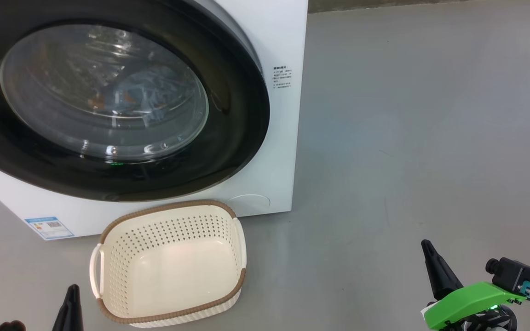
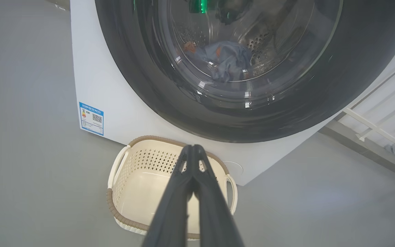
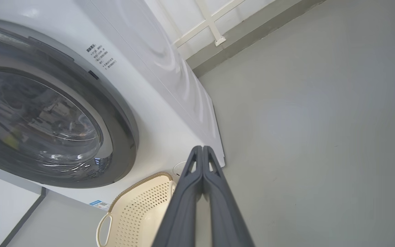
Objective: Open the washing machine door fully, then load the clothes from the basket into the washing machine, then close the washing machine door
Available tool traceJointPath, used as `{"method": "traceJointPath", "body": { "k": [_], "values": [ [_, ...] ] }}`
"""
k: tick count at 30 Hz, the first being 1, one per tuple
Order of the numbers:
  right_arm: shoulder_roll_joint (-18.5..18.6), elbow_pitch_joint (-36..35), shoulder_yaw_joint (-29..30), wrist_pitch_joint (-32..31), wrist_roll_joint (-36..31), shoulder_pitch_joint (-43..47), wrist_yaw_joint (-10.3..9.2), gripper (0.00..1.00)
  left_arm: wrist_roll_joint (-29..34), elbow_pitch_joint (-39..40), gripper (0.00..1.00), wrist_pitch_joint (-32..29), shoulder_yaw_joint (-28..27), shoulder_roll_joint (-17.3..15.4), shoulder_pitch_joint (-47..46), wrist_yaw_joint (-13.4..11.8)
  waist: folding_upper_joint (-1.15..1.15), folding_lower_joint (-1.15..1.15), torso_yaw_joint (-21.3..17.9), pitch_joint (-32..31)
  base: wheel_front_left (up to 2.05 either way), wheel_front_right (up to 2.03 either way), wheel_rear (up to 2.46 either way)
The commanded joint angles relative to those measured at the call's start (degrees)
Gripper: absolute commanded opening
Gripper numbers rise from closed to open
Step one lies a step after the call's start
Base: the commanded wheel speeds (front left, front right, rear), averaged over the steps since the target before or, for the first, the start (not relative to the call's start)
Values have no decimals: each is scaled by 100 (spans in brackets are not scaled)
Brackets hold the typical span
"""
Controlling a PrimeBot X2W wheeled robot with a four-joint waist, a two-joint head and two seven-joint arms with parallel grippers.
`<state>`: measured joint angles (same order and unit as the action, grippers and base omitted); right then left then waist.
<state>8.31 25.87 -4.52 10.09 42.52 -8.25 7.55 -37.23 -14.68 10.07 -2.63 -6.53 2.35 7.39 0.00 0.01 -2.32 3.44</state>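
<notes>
Clothes (image 2: 226, 61) dim behind washing machine door (image 2: 286, 118)

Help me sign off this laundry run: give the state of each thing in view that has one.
Round glossy black washing machine door: shut.
Light blue fabric clothes with orange patches: inside the drum, seen through the door.
Cream-white perforated plastic basket with brown rim: empty, upright on the floor.
Left gripper, two dark fingers: shut, holding nothing.
Right gripper, two dark fingers: shut, holding nothing.
</notes>
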Motion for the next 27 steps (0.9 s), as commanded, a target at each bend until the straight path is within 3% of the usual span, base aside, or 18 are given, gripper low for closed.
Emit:
{"method": "traceJointPath", "body": {
  "k": [1, 27],
  "values": [
    [10, -179, 58, -31, 154, -93, -2, 0, -148, 103, 0, -40, -109, -95, -185, 2, 0, 0, 4, -6, 0, 0, 0],
    [-132, -441, 329, -453, 1408, -15, -3, 0, -1538, 93, 0, -462, -184, 25, -359, 4, 0, -1, 63, -89, 0, 0, 0]
  ]
}}
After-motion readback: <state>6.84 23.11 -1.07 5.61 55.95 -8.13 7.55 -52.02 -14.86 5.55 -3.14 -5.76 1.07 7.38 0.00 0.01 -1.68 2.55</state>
